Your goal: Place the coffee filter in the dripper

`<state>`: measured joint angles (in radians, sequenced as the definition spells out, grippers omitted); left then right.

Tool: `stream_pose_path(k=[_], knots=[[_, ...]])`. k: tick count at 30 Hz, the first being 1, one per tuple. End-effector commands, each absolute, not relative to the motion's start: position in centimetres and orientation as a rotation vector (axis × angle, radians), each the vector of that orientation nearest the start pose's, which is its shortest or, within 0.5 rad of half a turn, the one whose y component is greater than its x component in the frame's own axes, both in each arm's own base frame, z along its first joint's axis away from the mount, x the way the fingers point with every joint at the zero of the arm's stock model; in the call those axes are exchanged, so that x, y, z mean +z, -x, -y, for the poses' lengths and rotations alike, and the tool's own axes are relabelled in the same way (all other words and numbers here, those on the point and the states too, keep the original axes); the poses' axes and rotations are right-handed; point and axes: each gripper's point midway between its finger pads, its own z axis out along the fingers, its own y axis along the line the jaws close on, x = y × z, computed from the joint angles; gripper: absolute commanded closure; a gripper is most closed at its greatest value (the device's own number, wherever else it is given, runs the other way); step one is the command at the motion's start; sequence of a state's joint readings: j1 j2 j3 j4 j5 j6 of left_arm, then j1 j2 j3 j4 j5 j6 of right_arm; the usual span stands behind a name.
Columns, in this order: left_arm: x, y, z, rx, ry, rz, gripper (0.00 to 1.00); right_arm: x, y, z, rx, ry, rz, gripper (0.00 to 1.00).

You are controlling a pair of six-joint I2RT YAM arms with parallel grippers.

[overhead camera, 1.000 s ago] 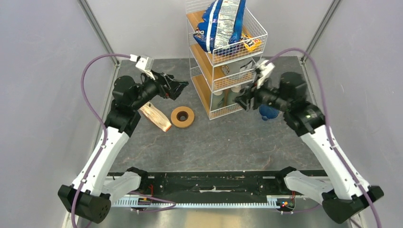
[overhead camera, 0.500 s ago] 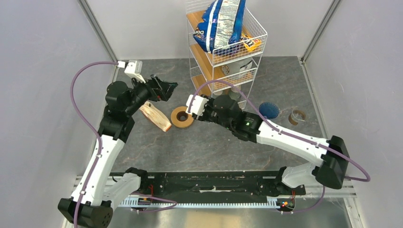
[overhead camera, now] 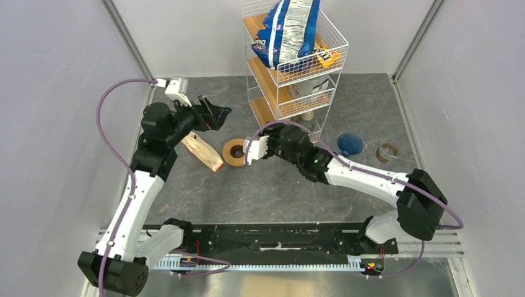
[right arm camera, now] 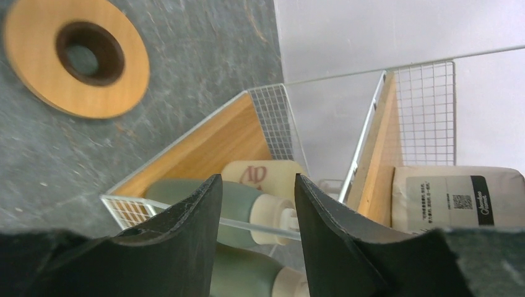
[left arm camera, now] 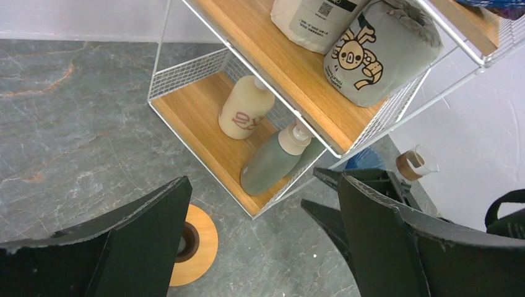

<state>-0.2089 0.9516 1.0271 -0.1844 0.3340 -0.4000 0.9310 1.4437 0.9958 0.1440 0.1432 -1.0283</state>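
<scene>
The dripper, a dark blue ribbed cone, stands on the table right of the wire shelf; the left wrist view shows a sliver of it behind the shelf wire. No single coffee filter shows in any view. My left gripper hangs open above the table, left of the shelf, with nothing in it. My right arm reaches across the middle, far left of the dripper. Its gripper is open and empty, pointing at the shelf's bottom tier.
A cream-and-tan paper stack lies under the left arm. An orange-brown ring sits beside it. The wire shelf holds bottles, pouches and a chip bag. A small glass cup stands right of the dripper.
The right arm swung from beside the dripper across to the table's middle, near the ring. The left gripper drew back slightly to the left and stayed open.
</scene>
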Motion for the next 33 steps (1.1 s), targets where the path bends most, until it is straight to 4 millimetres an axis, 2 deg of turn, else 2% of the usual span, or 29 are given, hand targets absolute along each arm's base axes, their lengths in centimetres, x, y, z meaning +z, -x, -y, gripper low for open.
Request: stream_pose_path(k=[1, 6, 14, 17, 19, 21, 24, 26, 29, 33], knots=[[36.0, -32.0, 14.3, -0.752, -0.098, -1.681, 0.04, 24.4, -34.3, -32.2, -0.294, 1.514, -0.994, 0.46], [36.1, -32.4, 14.8, -0.779, -0.11, -1.677, 0.05, 24.2, -35.1, -29.0, -0.302, 1.559, -0.988, 0.46], [35.8, -33.3, 15.4, -0.811, -0.117, -1.677, 0.05, 23.3, -36.3, -22.6, -0.336, 1.596, -1.043, 0.46], [35.5, -33.5, 15.7, -0.822, -0.123, -1.686, 0.06, 23.9, -36.0, -21.7, -0.329, 1.583, -1.03, 0.47], [35.4, -33.4, 15.7, -0.826, -0.131, -1.687, 0.06, 24.5, -34.5, -21.9, -0.275, 1.596, -1.012, 0.48], [35.2, -33.3, 15.7, -0.824, -0.138, -1.689, 0.06, 24.7, -31.8, -22.5, -0.169, 1.632, -1.004, 0.49], [35.1, -33.1, 15.7, -0.826, -0.137, -1.688, 0.06, 24.3, -27.0, -24.3, -0.014, 1.689, -0.982, 0.49], [35.1, -33.1, 15.6, -0.824, -0.13, -1.685, 0.06, 23.8, -24.9, -26.0, 0.035, 1.705, -0.961, 0.49], [35.1, -33.1, 15.6, -0.825, -0.118, -1.68, 0.06, 23.3, -24.9, -29.1, 0.003, 1.687, -0.925, 0.49], [35.5, -33.2, 15.4, -0.818, -0.102, -1.674, 0.06, 24.2, -27.7, -32.7, -0.115, 1.636, -0.898, 0.47]])
